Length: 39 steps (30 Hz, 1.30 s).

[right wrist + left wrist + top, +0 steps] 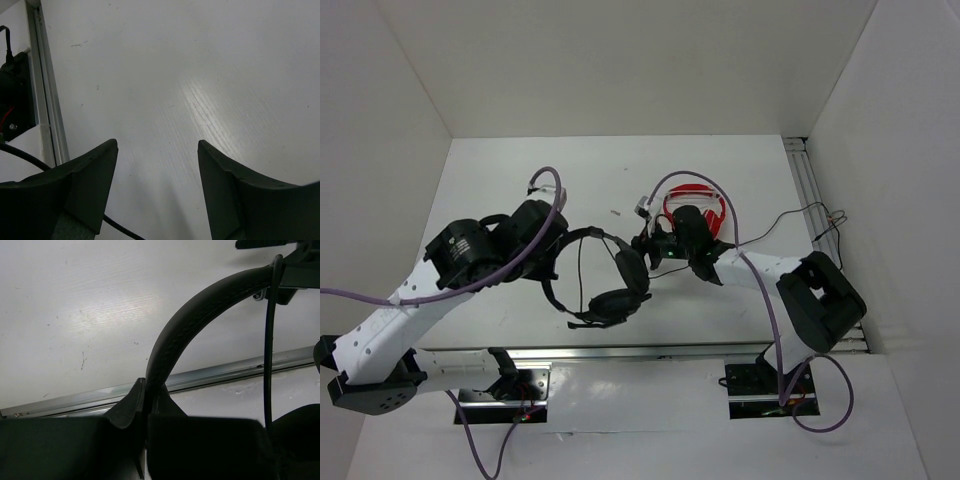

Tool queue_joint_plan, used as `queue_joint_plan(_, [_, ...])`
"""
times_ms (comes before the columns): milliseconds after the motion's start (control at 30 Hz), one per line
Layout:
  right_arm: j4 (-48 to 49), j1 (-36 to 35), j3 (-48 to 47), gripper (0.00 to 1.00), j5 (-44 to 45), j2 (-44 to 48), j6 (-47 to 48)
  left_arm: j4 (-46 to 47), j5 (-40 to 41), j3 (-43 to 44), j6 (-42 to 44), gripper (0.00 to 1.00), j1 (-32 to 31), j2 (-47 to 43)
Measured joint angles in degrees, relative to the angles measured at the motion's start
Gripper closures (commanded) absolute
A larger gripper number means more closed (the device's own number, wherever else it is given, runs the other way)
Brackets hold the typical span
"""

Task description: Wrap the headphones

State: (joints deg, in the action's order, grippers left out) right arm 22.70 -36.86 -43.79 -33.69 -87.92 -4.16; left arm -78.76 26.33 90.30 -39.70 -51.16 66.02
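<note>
The black headphones (pixel 610 290) hang above the middle of the table, their two earcups (pixel 631 268) low and to the right. My left gripper (pixel 556 252) is shut on the thin headband (pixel 200 315), which shows pinched between the fingers (pixel 127 407) in the left wrist view. A thin black cable (pixel 269 365) hangs straight down across the headband. My right gripper (pixel 650 243) is open and empty just right of the earcups; in the right wrist view (pixel 157 150) only bare table lies between its fingertips, with a bit of black cable (pixel 117 228) at the lower left.
Red-and-white headphones (pixel 698 203) lie behind my right gripper. A thin wire (pixel 790 215) runs from there to the metal rail (pixel 820 215) along the right wall. Another rail (pixel 650 351) crosses the near edge. White walls close in three sides.
</note>
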Motion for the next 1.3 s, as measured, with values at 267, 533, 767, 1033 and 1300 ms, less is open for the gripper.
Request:
queue_joint_plan(267, [6.58, 1.29, 5.03, 0.31, 2.45, -1.51, -3.52, -0.15, -0.04, 4.04, -1.09, 1.0, 0.59, -0.87])
queue_joint_plan(533, [13.33, 4.55, 13.31, 0.26, 11.63, 15.3, -9.97, -0.57, -0.04, 2.69, -1.25, 1.0, 1.29, -0.98])
queue_joint_plan(767, [13.81, 5.64, 13.31, 0.23, 6.27, 21.51, -9.62, -0.37, -0.31, 2.64, -1.14, 1.0, 3.54, -0.98])
queue_joint_plan(1033, [9.84, 3.1, 13.31, 0.23, 3.34, 18.71, -6.54, 0.79, -2.43, 2.75, -0.74, 1.0, 6.1, -0.98])
queue_joint_plan(1300, [10.67, 2.86, 13.22, 0.25, 6.88, 12.48, -4.7, 0.83, -3.48, 4.87, 0.31, 1.0, 7.21, -0.96])
